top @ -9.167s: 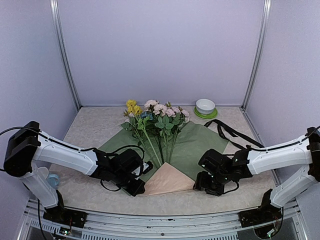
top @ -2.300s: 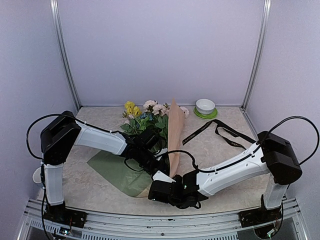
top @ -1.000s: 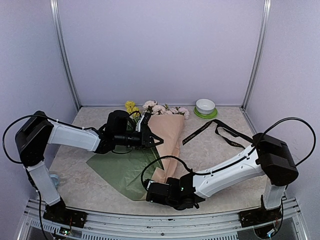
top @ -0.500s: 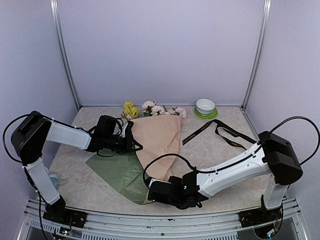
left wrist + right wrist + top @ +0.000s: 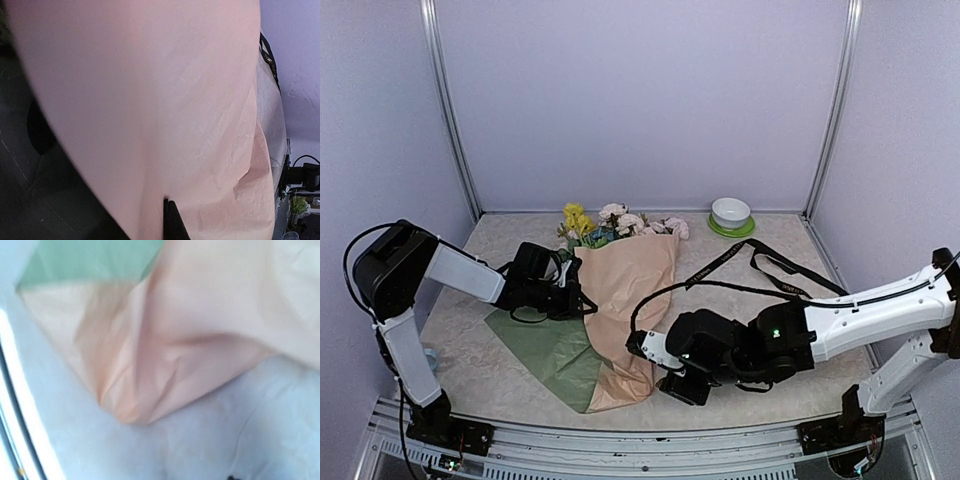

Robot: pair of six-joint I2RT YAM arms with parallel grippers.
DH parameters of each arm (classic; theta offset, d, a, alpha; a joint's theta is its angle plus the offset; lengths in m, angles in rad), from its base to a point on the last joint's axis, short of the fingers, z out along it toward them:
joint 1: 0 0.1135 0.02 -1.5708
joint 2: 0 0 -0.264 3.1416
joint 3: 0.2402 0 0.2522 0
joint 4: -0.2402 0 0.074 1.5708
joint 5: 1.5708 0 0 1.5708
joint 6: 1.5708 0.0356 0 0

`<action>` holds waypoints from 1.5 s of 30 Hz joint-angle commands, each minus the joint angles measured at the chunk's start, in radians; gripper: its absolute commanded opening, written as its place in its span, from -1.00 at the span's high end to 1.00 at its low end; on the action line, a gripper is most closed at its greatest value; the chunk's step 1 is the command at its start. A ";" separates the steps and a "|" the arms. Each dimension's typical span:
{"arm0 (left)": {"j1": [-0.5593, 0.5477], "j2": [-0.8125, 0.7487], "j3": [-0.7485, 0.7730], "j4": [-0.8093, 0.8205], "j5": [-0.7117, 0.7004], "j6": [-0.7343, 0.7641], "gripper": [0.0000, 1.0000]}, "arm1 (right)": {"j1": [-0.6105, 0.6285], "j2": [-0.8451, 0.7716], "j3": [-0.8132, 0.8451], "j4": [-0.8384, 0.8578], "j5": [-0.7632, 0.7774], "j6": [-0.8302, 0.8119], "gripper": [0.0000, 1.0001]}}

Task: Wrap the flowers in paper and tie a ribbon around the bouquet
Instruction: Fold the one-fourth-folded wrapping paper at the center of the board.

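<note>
The peach-tan paper (image 5: pixel 632 300) lies folded over the stems as a cone, its narrow tip (image 5: pixel 131 412) resting on the table. A sage green sheet (image 5: pixel 545 345) spreads out from under it to the left. The flowers (image 5: pixel 610 222) stick out of the cone's far end: yellow, blue and pale pink. My left gripper (image 5: pixel 582 297) is shut on the cone's left edge, its black fingertips (image 5: pixel 169 215) pressed together against the peach sheet. My right gripper (image 5: pixel 642 347) sits just right of the cone's lower part, apart from it; its fingers do not show in the right wrist view. The black ribbon (image 5: pixel 770 265) lies at the right rear.
A white bowl on a green saucer (image 5: pixel 731 213) stands at the back right. A black cable (image 5: pixel 720 285) arcs from the right arm over the table beside the cone. Metal rails (image 5: pixel 620 440) run along the near edge. A pale object (image 5: pixel 425 358) sits by the left arm's base.
My right arm has lifted off the cone's lower tip. The left gripper stays on the peach sheet's edge and has shifted farther back; the peach paper is now folded over the stems as a cone.
</note>
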 commanded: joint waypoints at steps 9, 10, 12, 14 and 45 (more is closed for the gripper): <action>0.013 0.017 -0.023 0.004 0.019 0.028 1.00 | -0.153 0.146 0.037 0.342 -0.071 0.201 0.57; 0.013 0.018 -0.024 0.005 0.019 0.028 1.00 | -0.166 0.171 0.043 0.344 -0.078 0.210 0.66; 0.013 0.021 -0.024 0.005 0.022 0.029 1.00 | -0.169 0.223 0.061 0.353 -0.109 0.193 0.81; 0.013 0.024 -0.021 0.004 0.023 0.030 1.00 | -0.159 0.278 0.084 0.367 -0.190 0.156 0.89; 0.037 -0.012 -0.038 0.027 0.046 0.037 1.00 | -0.243 0.001 -0.327 0.576 -0.567 0.461 0.44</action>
